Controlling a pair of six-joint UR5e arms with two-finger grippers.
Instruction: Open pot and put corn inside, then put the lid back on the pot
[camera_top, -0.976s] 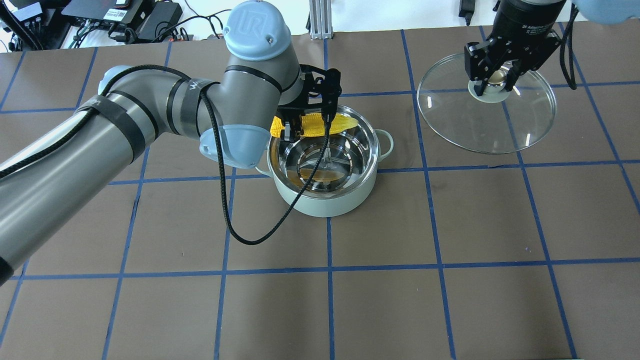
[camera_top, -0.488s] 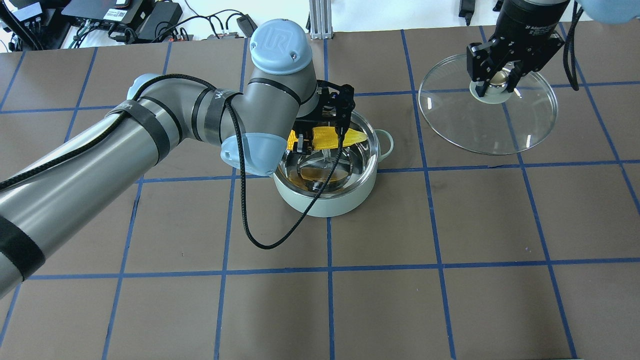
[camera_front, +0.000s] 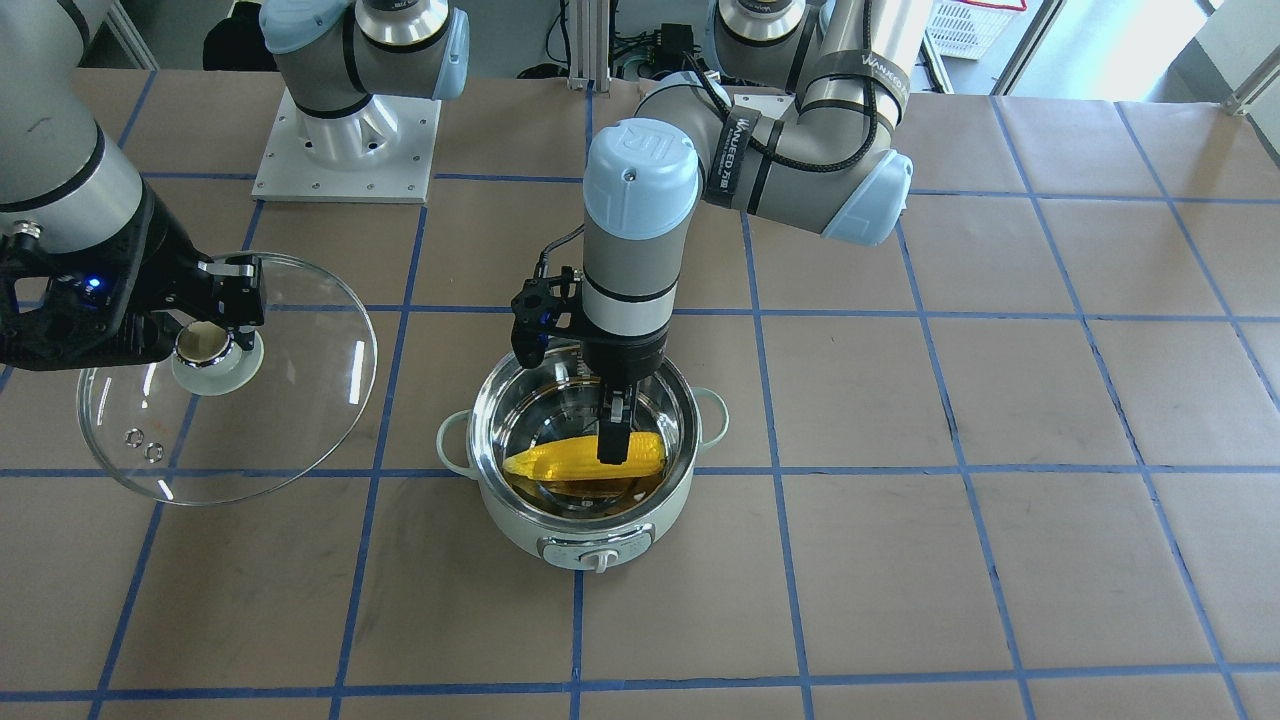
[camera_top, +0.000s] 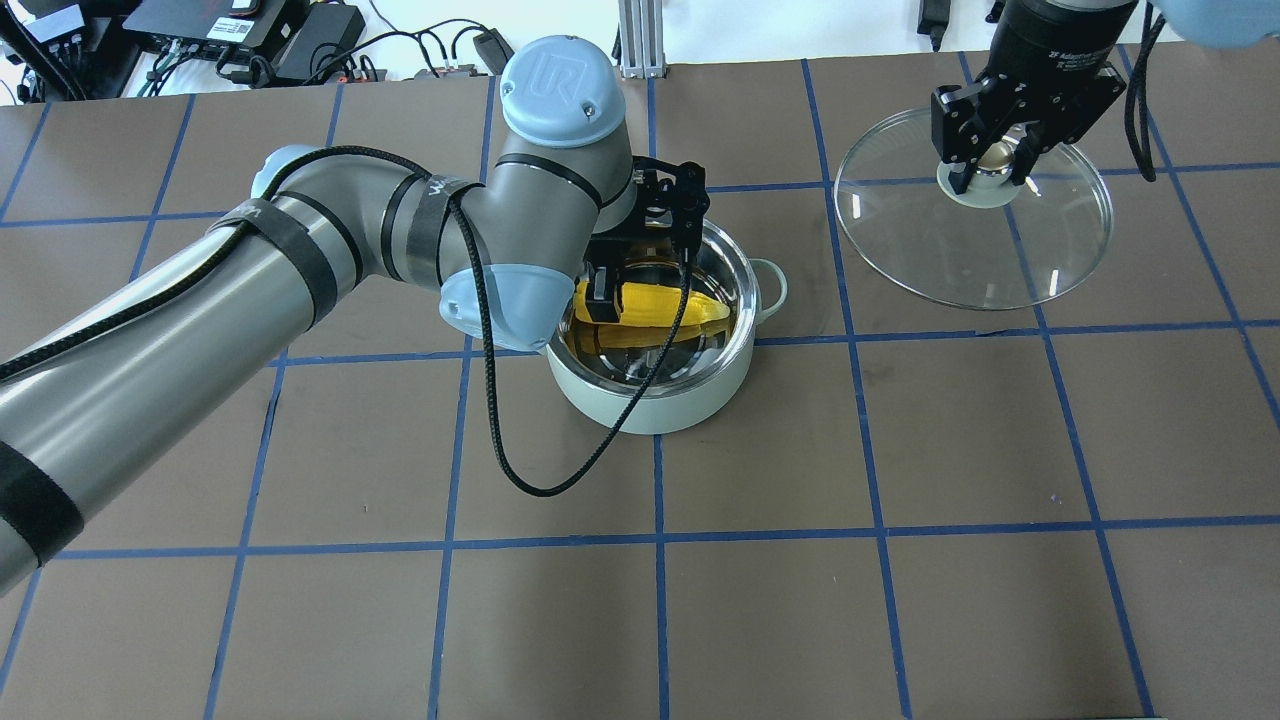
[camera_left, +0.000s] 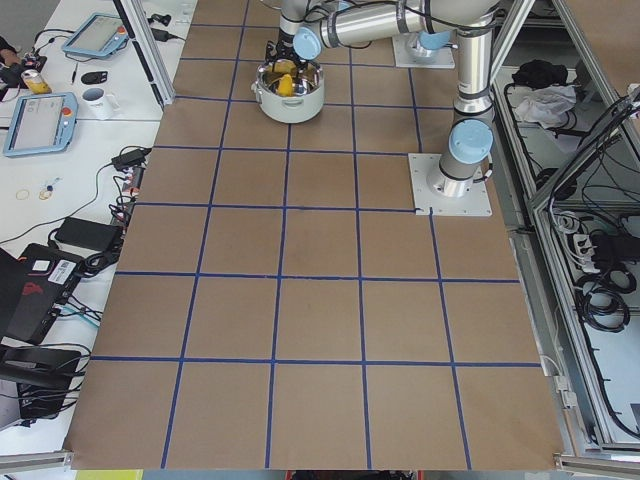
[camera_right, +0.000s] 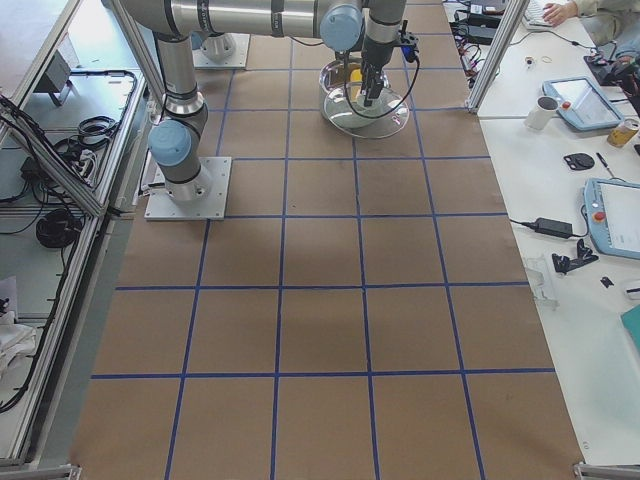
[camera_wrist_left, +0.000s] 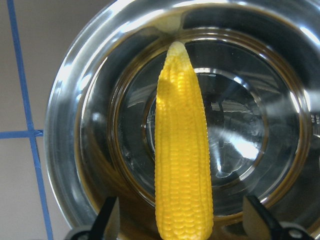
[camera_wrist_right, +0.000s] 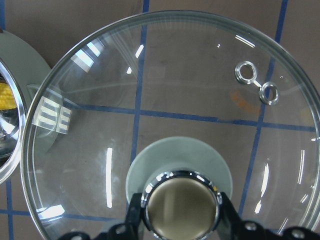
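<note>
Since the frame half a second earlier, the corn (camera_top: 655, 305) has been brought down from rim height into the pot (camera_top: 650, 405), while the lid (camera_top: 930, 250) has been kept where it was. On the brown worktop (camera_top: 800, 600), which is marked by blue tape lines (camera_top: 660, 540), the pot is stood with its control dial (camera_front: 598, 558) turned away from the robot. Part of its rim is covered in the overhead view by the left arm (camera_top: 300, 260). A black cable (camera_top: 490, 400) is hung in a loop from that arm past the pot's outer wall. The left gripper (camera_wrist_left: 181, 212) is lowered into the pot's mouth with its jaws spread wide. In the wrist view each of the fingers (camera_wrist_left: 111, 220) is set clear of the corn, with bare steel shown on either side. The corn is laid on the pot's shiny bottom, between the jaws and untouched by them. Its pointed end is directed toward the loop handle (camera_top: 772, 280) on the lid's side. Well apart from the pot, beyond that handle, the lid is held by the right gripper (camera_top: 985, 170), whose jaws are clamped narrowly on the beige knob (camera_wrist_right: 181, 207). Two steam holes (camera_wrist_right: 246, 71) are shown in the glass. The lid's rim is held clear of the worktop.
</note>
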